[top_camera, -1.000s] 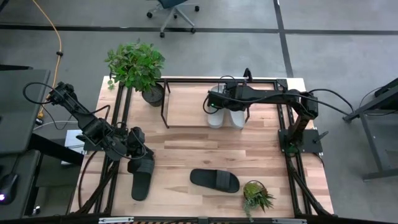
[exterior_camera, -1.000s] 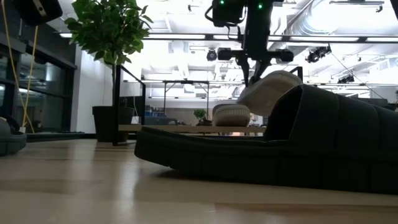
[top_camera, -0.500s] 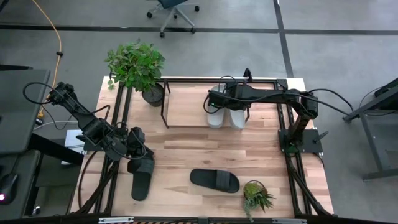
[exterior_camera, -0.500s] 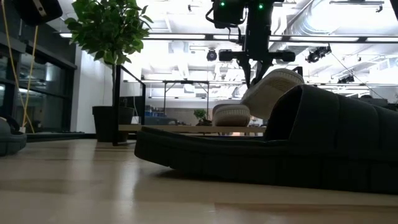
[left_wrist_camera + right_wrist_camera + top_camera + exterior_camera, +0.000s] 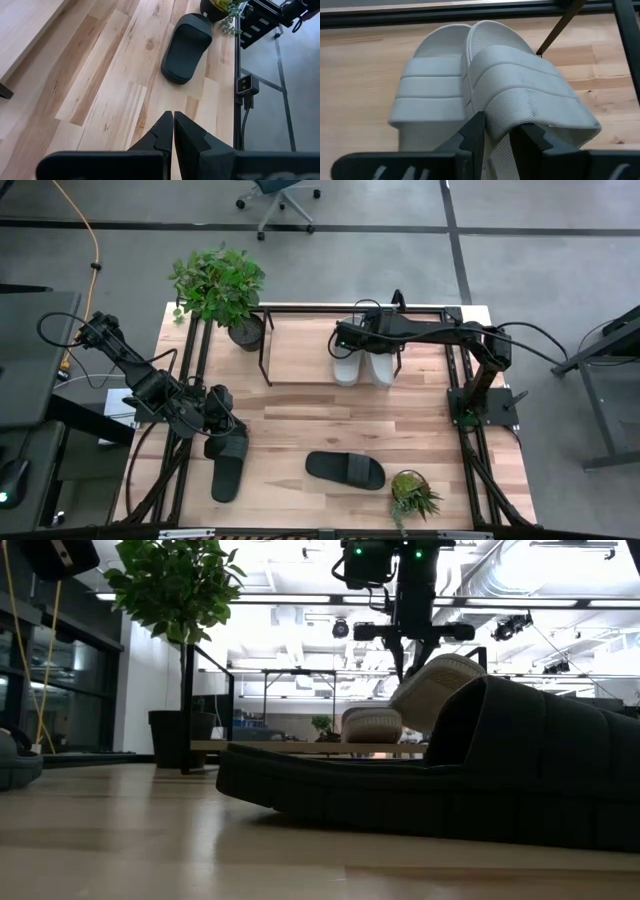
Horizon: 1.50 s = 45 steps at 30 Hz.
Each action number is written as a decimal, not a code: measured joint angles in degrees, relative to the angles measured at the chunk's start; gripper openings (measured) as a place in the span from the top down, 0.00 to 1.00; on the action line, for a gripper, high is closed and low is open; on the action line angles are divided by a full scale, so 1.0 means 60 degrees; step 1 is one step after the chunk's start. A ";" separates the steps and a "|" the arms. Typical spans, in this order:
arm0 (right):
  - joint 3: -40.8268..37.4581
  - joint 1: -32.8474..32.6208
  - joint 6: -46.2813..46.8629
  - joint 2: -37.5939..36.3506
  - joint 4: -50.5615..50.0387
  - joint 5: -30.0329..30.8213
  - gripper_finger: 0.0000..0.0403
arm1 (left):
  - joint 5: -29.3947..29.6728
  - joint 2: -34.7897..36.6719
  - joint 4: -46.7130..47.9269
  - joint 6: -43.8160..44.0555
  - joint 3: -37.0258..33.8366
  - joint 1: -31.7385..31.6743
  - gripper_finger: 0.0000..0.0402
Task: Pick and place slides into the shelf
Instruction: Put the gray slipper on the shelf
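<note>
The right gripper (image 5: 492, 137) reached over the shelf (image 5: 300, 310), its fingers (image 5: 472, 132) clamped on a light grey slide (image 5: 530, 95), which was tilted up beside the second grey slide (image 5: 432, 87) lying flat on the shelf's wood base. The left gripper (image 5: 173, 125) hung at the counter's (image 5: 400, 420) left edge with its fingers pressed together, holding nothing, above a black slide (image 5: 228, 465). Another black slide (image 5: 345, 469) lay near a small potted plant (image 5: 412, 492).

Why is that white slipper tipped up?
Tilted: the right gripper pinches the grey slide, lifting it beside the flat one.
</note>
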<state>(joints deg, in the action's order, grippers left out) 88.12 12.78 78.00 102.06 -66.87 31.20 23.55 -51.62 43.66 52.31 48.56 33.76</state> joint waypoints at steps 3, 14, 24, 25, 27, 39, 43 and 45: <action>0.0000 0.0000 0.0000 0.0000 -0.0002 0.0039 0.82 | 0.0000 0.0000 0.0000 0.0000 0.0000 0.0000 0.99; 0.0000 0.0065 -0.0319 0.0090 0.0087 -0.0100 0.81 | 0.0000 0.0000 0.0051 0.0000 0.0000 0.0002 0.99; 0.0004 0.0251 -0.0289 0.0189 0.0141 -0.0459 0.72 | -0.0004 -0.0004 0.0194 -0.0001 0.0000 0.0001 0.99; 0.0004 0.0251 -0.0289 0.0189 0.0140 -0.0467 0.72 | -0.0004 -0.0004 0.0190 0.0000 0.0000 0.0001 0.99; 0.0004 0.0244 -0.0315 0.0189 0.0146 -0.0490 0.72 | -0.0004 -0.0004 0.0193 -0.0002 0.0000 0.0004 0.99; 0.0004 0.0091 -0.0328 0.0185 0.0146 -0.0572 0.72 | -0.0004 -0.0004 0.0226 -0.0001 0.0000 0.0003 0.99; 0.0004 0.0094 -0.0420 0.0074 0.0144 -0.0614 0.72 | -0.0004 -0.0004 0.0226 0.0000 0.0000 0.0004 0.99; 0.0004 0.0095 -0.0433 0.0012 0.0093 -0.0636 0.72 | -0.0004 -0.0004 0.0226 -0.0001 0.0000 0.0003 0.99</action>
<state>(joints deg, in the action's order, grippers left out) 88.14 13.34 75.40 102.13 -66.31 27.39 23.53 -51.64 45.01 52.31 48.56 33.77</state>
